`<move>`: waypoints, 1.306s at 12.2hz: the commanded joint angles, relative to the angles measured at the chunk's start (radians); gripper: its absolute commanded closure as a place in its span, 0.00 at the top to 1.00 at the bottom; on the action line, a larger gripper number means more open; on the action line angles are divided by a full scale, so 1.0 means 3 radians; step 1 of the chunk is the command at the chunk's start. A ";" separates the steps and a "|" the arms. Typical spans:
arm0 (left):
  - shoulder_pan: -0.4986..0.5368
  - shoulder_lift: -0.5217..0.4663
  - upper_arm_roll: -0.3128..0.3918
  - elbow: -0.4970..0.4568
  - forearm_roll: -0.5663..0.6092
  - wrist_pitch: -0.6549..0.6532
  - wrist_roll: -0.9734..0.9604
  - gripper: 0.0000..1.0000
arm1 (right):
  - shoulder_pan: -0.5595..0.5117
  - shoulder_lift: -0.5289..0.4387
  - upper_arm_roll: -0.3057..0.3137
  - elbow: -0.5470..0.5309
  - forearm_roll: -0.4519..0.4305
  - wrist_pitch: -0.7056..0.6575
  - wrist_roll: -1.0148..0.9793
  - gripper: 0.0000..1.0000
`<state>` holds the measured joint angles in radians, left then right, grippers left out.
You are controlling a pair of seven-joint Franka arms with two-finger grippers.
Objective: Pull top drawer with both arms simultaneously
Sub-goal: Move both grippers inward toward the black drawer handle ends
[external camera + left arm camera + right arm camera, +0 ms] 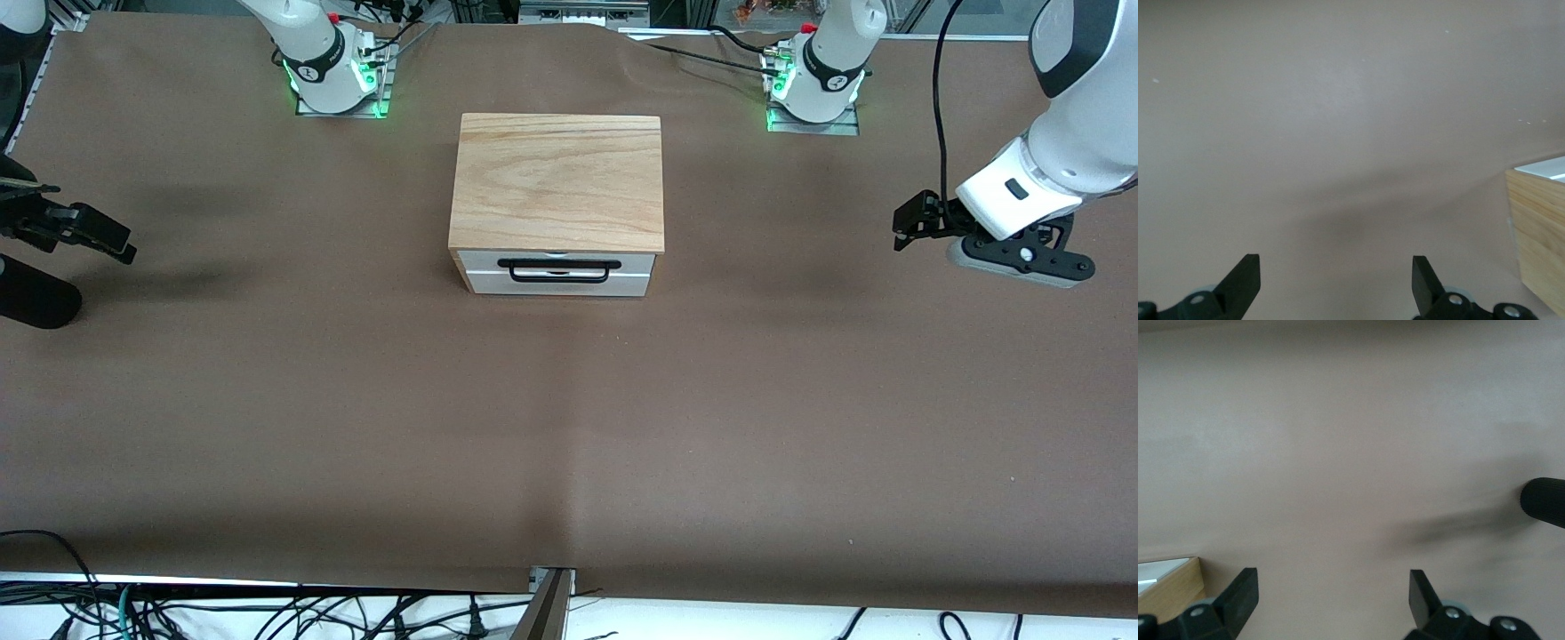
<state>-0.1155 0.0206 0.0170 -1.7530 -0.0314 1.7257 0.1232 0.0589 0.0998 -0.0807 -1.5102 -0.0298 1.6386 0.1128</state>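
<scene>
The top drawer [558,271] sits closed in the wooden cabinet [557,182] at the middle of the table [569,427]. The left end effector [916,222] hangs over the table well apart from the cabinet toward the left arm's end, fingers [1241,280] spread wide. The right end effector [84,233] hangs likewise toward the right arm's end, its fingers [1238,595] also spread.

I see even overhead light, soft arm shadows on the table [356,400]; wrist views hazy, low contrast.

Open right end effector [1331,597] over brown table [1338,453], possibly cabinet corner [1168,590]
</scene>
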 commanded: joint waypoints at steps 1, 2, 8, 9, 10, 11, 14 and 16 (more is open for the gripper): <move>0.0022 0.0136 -0.0011 0.0117 -0.0430 -0.0092 0.0080 1.00 | 0.0013 0.0158 0.0008 0.0069 0.0043 -0.0093 0.0018 1.00; 0.0022 0.0192 -0.0006 0.0122 -0.0614 -0.0092 0.0080 1.00 | 0.0028 0.0168 0.0013 0.0069 0.0018 -0.0088 0.0023 1.00; -0.0019 0.0866 -0.0021 0.0525 -0.1923 -0.0087 0.0096 1.00 | 0.0197 0.0281 0.0013 0.0059 0.0043 -0.0042 0.0002 1.00; -0.0034 0.1014 -0.0026 0.0576 -0.2163 -0.0082 0.0222 1.00 | 0.0283 0.0352 0.0013 0.0059 0.0048 -0.0032 0.0007 1.00; -0.0034 0.1193 -0.0026 0.0653 -0.2520 -0.0082 0.0431 1.00 | 0.0360 0.0413 0.0013 0.0064 0.0043 0.0004 0.0007 1.00; -0.0034 0.1361 -0.0026 0.0704 -0.2873 -0.0082 0.0600 1.00 | 0.0401 0.0465 0.0013 0.0064 0.0048 0.0055 0.0007 1.00; -0.0116 0.1806 -0.0036 0.0842 -0.3528 -0.0010 0.0882 1.00 | 0.0331 0.0669 -0.0007 0.0064 0.0878 0.0158 0.0002 1.00; -0.0172 0.2123 -0.0082 0.0863 -0.4095 -0.0005 0.1229 1.00 | 0.0233 0.0787 -0.0007 0.0059 0.1325 0.0163 0.0002 1.00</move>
<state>-0.1491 0.5628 -0.0021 -1.5540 -1.1435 1.7306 0.4123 0.1579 0.3046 -0.0839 -1.5106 0.2729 1.6883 0.1176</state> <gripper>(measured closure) 0.000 0.000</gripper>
